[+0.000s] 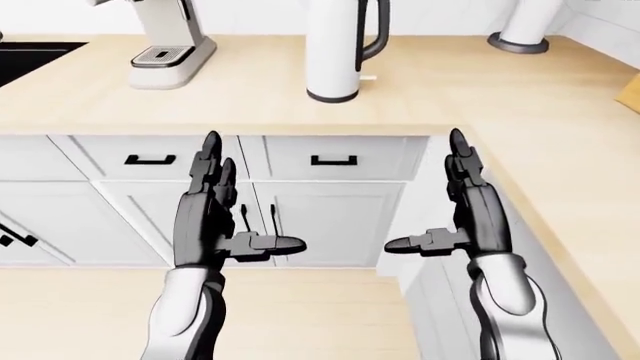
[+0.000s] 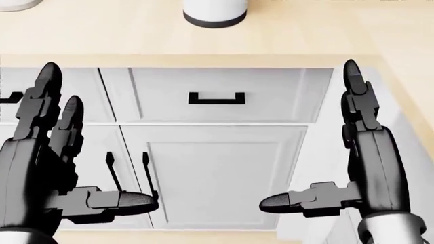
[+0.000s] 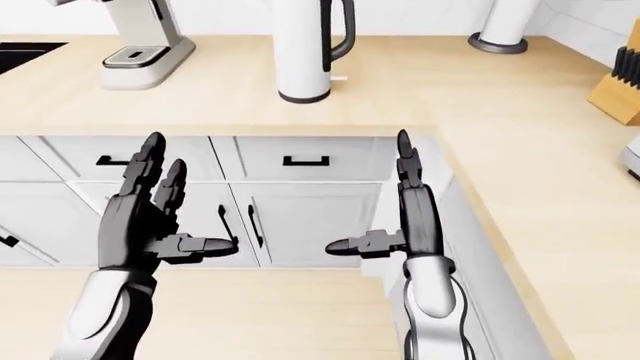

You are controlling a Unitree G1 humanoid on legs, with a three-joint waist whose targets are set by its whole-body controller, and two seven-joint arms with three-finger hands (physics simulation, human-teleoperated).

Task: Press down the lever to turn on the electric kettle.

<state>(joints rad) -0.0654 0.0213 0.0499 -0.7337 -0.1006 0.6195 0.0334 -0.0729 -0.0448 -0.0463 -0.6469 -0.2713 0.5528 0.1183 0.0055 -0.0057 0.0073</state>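
The white electric kettle (image 1: 335,49) with a black handle stands on the wooden counter (image 1: 250,105) at the top middle of the left-eye view; its top is cut off. A small pale lever tab (image 1: 367,77) shows at the foot of its handle. Only its black-rimmed base (image 2: 215,12) shows in the head view. My left hand (image 1: 225,206) and right hand (image 1: 455,202) are both open, fingers pointing up, held below the counter edge before the white cabinets, well short of the kettle.
A white coffee machine (image 1: 170,45) stands on the counter left of the kettle. A white appliance base (image 1: 520,34) is at the top right. A knife block (image 3: 620,94) sits on the right counter arm. White drawers and doors with black handles (image 2: 217,98) lie below.
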